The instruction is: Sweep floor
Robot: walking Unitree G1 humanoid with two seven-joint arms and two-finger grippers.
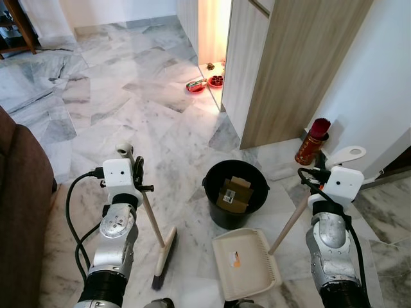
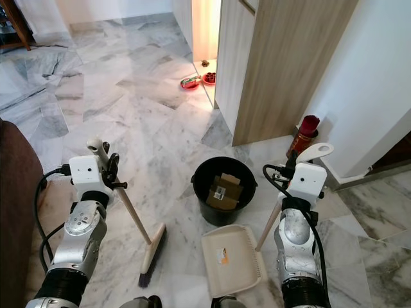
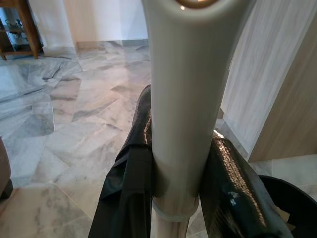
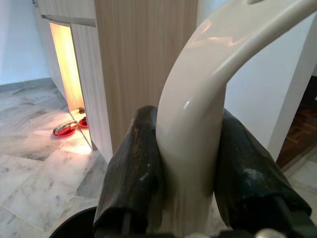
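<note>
My left gripper point(image 1: 136, 173) is shut on the cream handle of a broom point(image 1: 151, 219), whose brush head point(image 1: 164, 251) rests on the marble floor. In the left wrist view the broom handle point(image 3: 183, 99) sits clamped between the two black fingers point(image 3: 130, 188). My right gripper point(image 1: 319, 168) is shut on the white handle of a dustpan point(image 1: 290, 222); its cream pan point(image 1: 245, 263) lies flat on the floor in front of me. The right wrist view has the dustpan handle point(image 4: 198, 119) squeezed between the fingers point(image 4: 131, 173). A black bucket point(image 1: 214, 175) holding cardboard scraps point(image 1: 234, 192) stands just beyond the pan.
A brown sofa point(image 1: 19, 212) borders my left. A wooden cabinet point(image 1: 289, 64) rises ahead on the right, with a red canister point(image 1: 311, 141) by the white wall. Red bowls point(image 1: 205, 82) sit in a lit gap beside the cabinet. Open marble floor point(image 1: 115, 96) stretches ahead left.
</note>
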